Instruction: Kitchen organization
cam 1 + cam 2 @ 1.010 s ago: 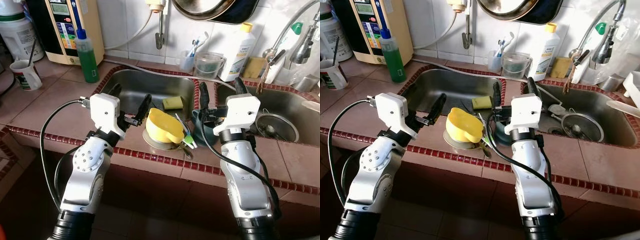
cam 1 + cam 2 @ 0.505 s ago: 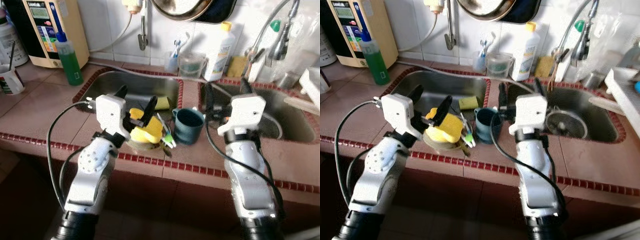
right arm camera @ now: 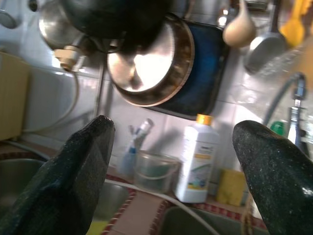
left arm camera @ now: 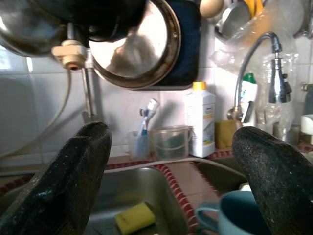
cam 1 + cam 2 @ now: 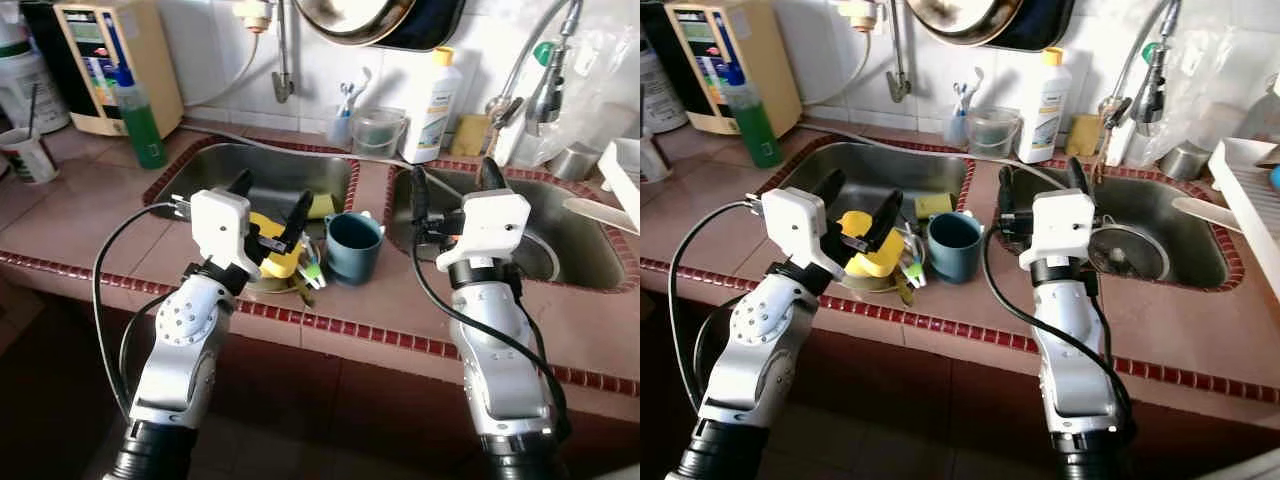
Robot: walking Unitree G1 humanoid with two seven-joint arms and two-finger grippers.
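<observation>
Stepped rightward; both grippers, left gripper (image 5: 268,207) and right gripper (image 5: 449,190), spread and unladen; yellow plastic bowl (image 5: 268,250) and teal ceramic mug (image 5: 353,247) unsorted.

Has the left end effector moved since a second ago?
Yes. The left end effector shifted to the robot's right, closer to the yellow sponge. Its open fingers now point over the sink.

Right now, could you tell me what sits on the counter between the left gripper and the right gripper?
In the left eye view, a teal mug stands between the left gripper and the right gripper, on the tiled divider separating the two sinks.
</observation>
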